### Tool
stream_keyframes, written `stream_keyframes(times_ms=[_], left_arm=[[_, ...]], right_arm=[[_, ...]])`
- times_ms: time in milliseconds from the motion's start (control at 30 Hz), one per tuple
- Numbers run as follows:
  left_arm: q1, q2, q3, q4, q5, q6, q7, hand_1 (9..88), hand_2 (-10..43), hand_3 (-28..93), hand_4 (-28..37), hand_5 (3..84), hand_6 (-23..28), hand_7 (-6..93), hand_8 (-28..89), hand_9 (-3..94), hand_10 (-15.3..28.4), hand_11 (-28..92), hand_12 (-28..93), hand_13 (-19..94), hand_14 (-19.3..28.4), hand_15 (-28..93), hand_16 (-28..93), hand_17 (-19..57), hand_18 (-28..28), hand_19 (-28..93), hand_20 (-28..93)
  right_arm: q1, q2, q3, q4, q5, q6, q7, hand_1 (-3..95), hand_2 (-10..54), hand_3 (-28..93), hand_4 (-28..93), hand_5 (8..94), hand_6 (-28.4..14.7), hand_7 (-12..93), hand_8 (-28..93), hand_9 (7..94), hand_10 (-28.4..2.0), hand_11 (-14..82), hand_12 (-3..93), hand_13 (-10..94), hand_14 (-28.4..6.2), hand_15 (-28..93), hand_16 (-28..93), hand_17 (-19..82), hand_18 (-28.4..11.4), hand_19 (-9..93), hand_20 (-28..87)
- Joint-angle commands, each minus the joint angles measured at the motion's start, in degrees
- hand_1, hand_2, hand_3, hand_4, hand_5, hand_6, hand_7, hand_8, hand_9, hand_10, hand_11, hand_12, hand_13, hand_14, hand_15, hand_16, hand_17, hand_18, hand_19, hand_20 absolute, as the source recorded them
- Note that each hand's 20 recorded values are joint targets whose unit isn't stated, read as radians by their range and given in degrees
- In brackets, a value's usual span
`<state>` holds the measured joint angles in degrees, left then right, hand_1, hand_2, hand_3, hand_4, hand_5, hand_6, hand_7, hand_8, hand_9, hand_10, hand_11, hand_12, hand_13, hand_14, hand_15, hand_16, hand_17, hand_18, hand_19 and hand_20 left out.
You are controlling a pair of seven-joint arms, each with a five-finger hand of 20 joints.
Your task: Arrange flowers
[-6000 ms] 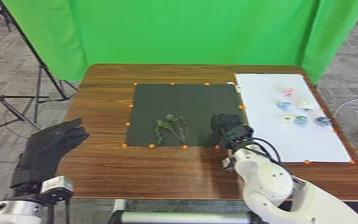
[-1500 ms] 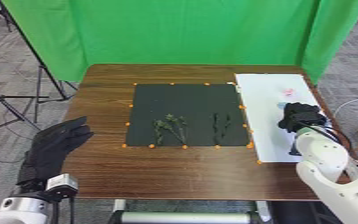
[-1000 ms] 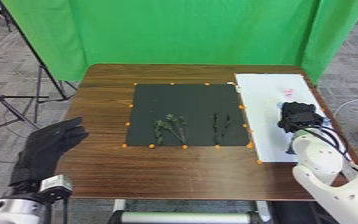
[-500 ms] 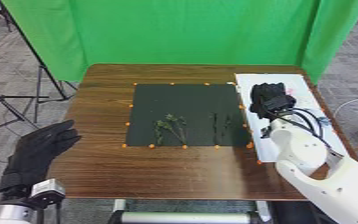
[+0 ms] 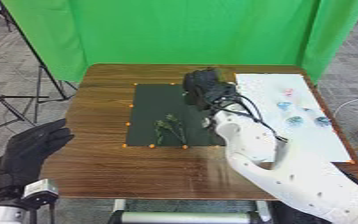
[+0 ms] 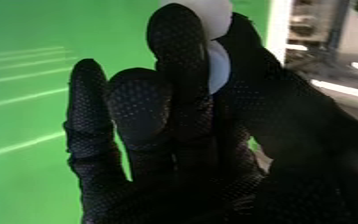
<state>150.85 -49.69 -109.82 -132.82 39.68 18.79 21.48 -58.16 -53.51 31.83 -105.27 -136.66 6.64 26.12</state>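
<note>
Left of the black rectangular mat (image 5: 149, 100), the robot's left hand (image 5: 35, 150) waits above the brown wooden surface (image 5: 140, 175), its fingers loosely extended. On the mat's near part lie thin green leafy stems (image 5: 172, 127), light and probably bendy, best lifted low on the stalk so that the leaves are spared. Over the mat's far right part is the right hand (image 5: 202, 86), finger and thumb pinching a soft-looking white flower piece (image 6: 213, 16). It should weigh almost nothing; the petals could crease or slide against the smooth glove, so a light grip close to the base would suit it. The step in hand is probably placing this bloom on the mat. Right of the mat, on a white rectangular sheet (image 5: 313, 150), rest a small pink flower head (image 5: 288, 92) and several blue flower heads (image 5: 294, 121), likely just as delicate and easily nudged.
</note>
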Motion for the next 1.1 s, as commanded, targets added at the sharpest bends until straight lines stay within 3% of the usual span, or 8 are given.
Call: stream_keyframes(times_ms=[33, 300, 367, 467, 667, 1000, 1100], left_arm=[[-1.73, -2.78, -0.14, 0.77, 1.59, -2.62, -2.59, 27.3, 5.2, 82, -14.0, 47.8, 14.6, 15.3, -8, 40.9, 22.8, 39, 11, 28, 28.4, 61, -12, -9.6, 21.8, 56, 16], [-4.17, -3.88, 0.70, 1.71, 2.50, -4.12, -4.14, 27.2, 5.1, 82, -13.9, 47.9, 14.6, 15.3, -8, 41.0, 22.7, 39, 11, 28, 28.3, 61, -12, -9.6, 21.7, 56, 16], [-5.38, -3.50, 1.49, 2.16, 2.33, -4.08, -3.70, 27.2, 5.0, 82, -13.8, 47.9, 14.6, 15.3, -8, 41.0, 22.7, 39, 11, 28, 28.3, 61, -12, -9.6, 21.8, 56, 16], [-6.64, -3.48, 1.87, 2.72, 2.88, -4.97, -4.71, 27.3, 5.0, 82, -13.7, 47.8, 14.6, 15.3, -8, 41.0, 22.7, 39, 11, 28, 28.4, 61, -12, -9.6, 21.8, 56, 16], [-10.34, -2.44, 4.37, 3.90, 2.93, -5.64, -4.74, 27.3, 5.1, 82, -13.9, 47.8, 14.6, 15.3, -8, 41.0, 22.8, 39, 11, 28, 28.3, 61, -12, -9.5, 21.8, 56, 16], [-11.04, -2.32, 4.89, 4.19, 2.89, -5.36, -4.34, 27.4, 5.1, 82, -13.9, 47.8, 14.6, 15.4, -8, 41.0, 22.7, 39, 11, 28, 28.4, 61, -12, -9.6, 21.8, 56, 16], [-11.87, -2.09, 5.27, 4.38, 3.05, -5.63, -4.65, 27.3, 5.1, 82, -13.9, 47.8, 14.5, 15.5, -8, 41.0, 22.7, 39, 11, 28, 28.3, 61, -12, -9.6, 21.8, 56, 16]], right_arm=[[0.63, -9.76, -4.01, 4.67, -0.07, 2.80, -2.12, 53.6, -7.4, 76, -28, 79.1, 0.2, 30, 9, 86.6, -6.8, 26.7, 40.3, 70, -7.0, 71, 31, 27, -19.3, 80, 18], [-6.74, -19.09, -0.37, 10.38, -0.79, 1.86, -4.38, 53.4, -7.2, 77, -28, 78.8, 0.5, 30, 8, 86.3, -6.7, 26.6, 39.9, 69, -6.6, 71, 32, 27, -19.0, 79, 18], [-7.00, -20.05, -0.64, 11.46, -0.51, 2.04, -3.70, 53.2, -7.2, 77, -28, 78.7, 0.6, 31, 8, 86.3, -6.7, 26.4, 39.7, 69, -6.2, 71, 32, 27, -19.0, 79, 18], [-7.95, -22.03, 0.08, 13.81, -1.72, 1.03, -2.83, 53.1, -7.1, 77, -28, 78.7, 0.8, 31, 7, 86.3, -6.6, 26.3, 39.4, 69, -6.1, 71, 32, 27, -18.9, 79, 18], [-9.74, -23.81, 2.34, 16.62, -1.40, -1.28, -0.14, 52.7, -7.2, 77, -28, 78.3, 1.2, 31, 5, 86.5, -6.5, 25.8, 38.8, 70, -6.2, 70, 31, 27, -18.6, 79, 18], [-9.94, -25.71, 4.11, 17.91, -1.87, -2.35, 0.36, 51.9, -7.4, 76, -28, 76.8, 1.2, 31, 3, 85.5, -7.3, 24.6, 37.0, 68, -5.8, 69, 31, 25, -18.6, 78, 18], [-9.27, -25.65, 3.02, 17.91, -0.80, -0.37, 1.29, 50.4, -8.3, 76, -28, 74.9, 0.1, 31, 3, 84.2, -7.1, 23.3, 37.0, 66, -5.8, 69, 31, 24, -18.7, 77, 18]])
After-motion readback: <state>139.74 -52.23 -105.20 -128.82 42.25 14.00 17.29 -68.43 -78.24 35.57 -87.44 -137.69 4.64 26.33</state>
